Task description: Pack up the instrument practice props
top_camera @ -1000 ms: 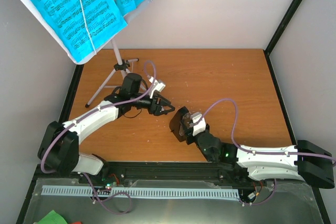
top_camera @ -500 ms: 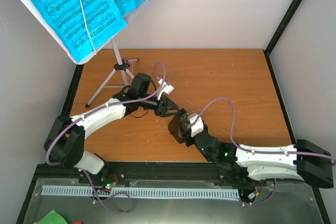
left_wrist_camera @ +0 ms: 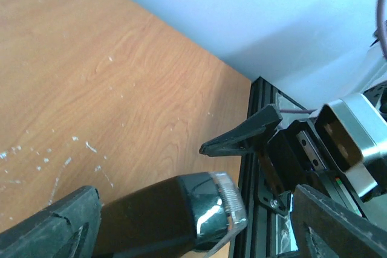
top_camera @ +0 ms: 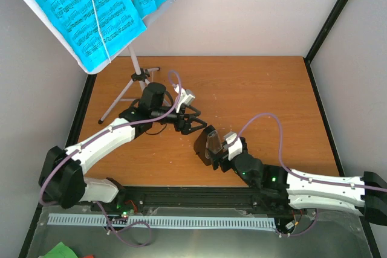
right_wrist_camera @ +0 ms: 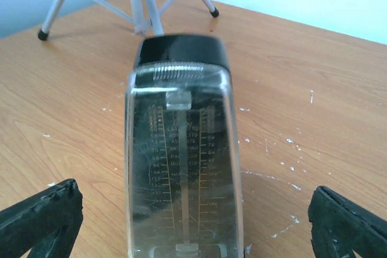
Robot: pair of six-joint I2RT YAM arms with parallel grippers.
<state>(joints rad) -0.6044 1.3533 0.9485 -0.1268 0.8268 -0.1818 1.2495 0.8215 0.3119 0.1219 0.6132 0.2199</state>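
Metronome (right_wrist_camera: 180,58), black under clear cover (right_wrist_camera: 181,155), sits within spread right gripper (right_wrist_camera: 193,194), spread left gripper (left_wrist_camera: 195,193) beside.

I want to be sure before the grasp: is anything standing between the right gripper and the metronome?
Nothing visible does. The metronome, under its clear cover, stands upright directly between the open fingers of the right gripper, with bare table on both sides. The left gripper, also open, is close at its far side.

Music stand (top_camera: 134,58) desk past the top edge; metronome (right_wrist_camera: 181,149) base below right-wrist frame.
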